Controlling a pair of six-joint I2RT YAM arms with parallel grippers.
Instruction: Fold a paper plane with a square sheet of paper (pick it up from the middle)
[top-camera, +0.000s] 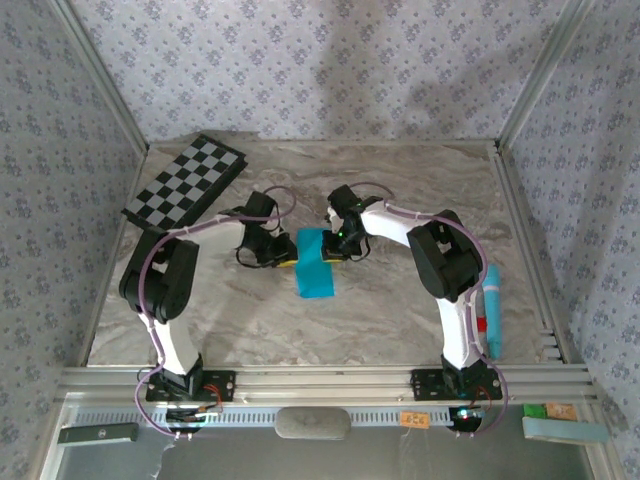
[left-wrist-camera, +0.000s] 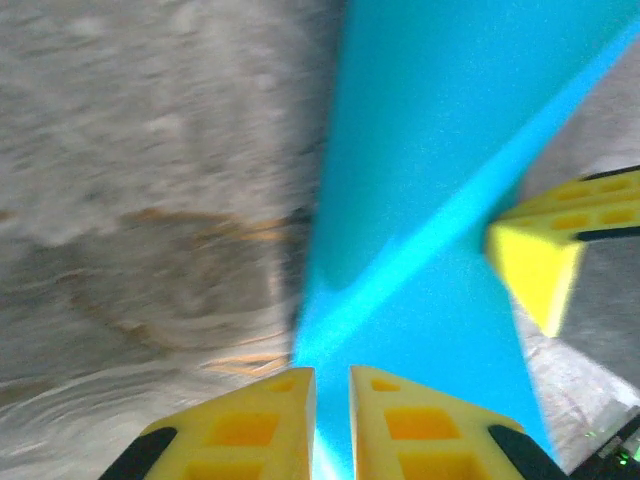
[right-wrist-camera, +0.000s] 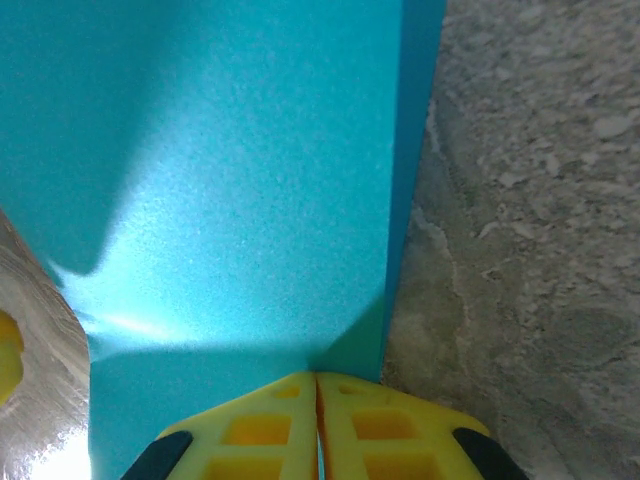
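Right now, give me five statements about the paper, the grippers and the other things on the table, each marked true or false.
1. The left gripper and the right gripper are both closed on the turquoise paper. True.
2. The checkerboard lies at the near right corner of the table. False: it is at the far left corner.
3. The paper is a flat, unfolded square. False: it is folded over into a narrower shape with overlapping layers.
4. A long teal bar lies along the table's right edge. True.
5. The red block sits on the checkerboard. False: it is beside the teal bar, on the right.
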